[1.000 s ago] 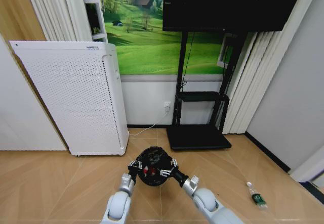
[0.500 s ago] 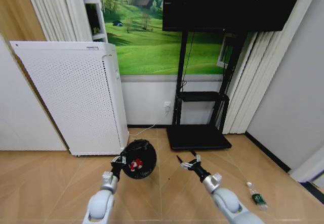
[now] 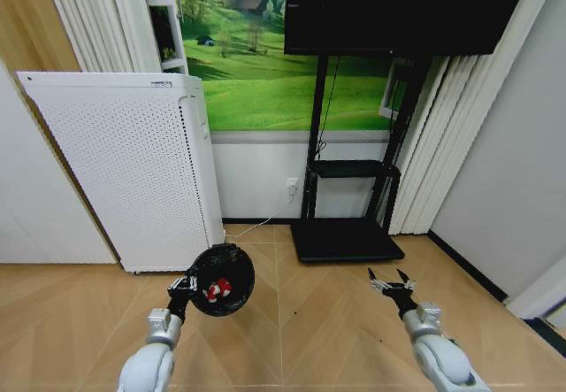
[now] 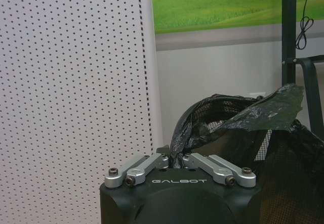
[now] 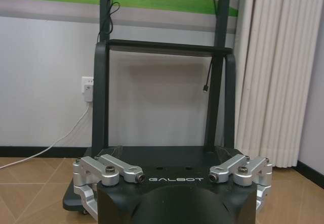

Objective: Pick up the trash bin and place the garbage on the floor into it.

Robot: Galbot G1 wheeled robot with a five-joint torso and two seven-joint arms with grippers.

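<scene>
Black trash bin [image 3: 220, 281] is held off the floor at near left, in front of the white perforated appliance [image 3: 133, 171], its rim and bag liner [image 4: 238, 118] clamped in the left gripper [image 3: 183, 286]. Red garbage [image 3: 217, 289] lies inside. Right gripper [image 3: 392, 282] hovers at near right, fingers apart and empty, facing the black TV stand [image 5: 162, 107].

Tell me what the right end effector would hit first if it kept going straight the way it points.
Probably the black TV stand: the open right end effector faces its base and shelf head-on, with bare floor between. Depth is hard to judge.
</scene>
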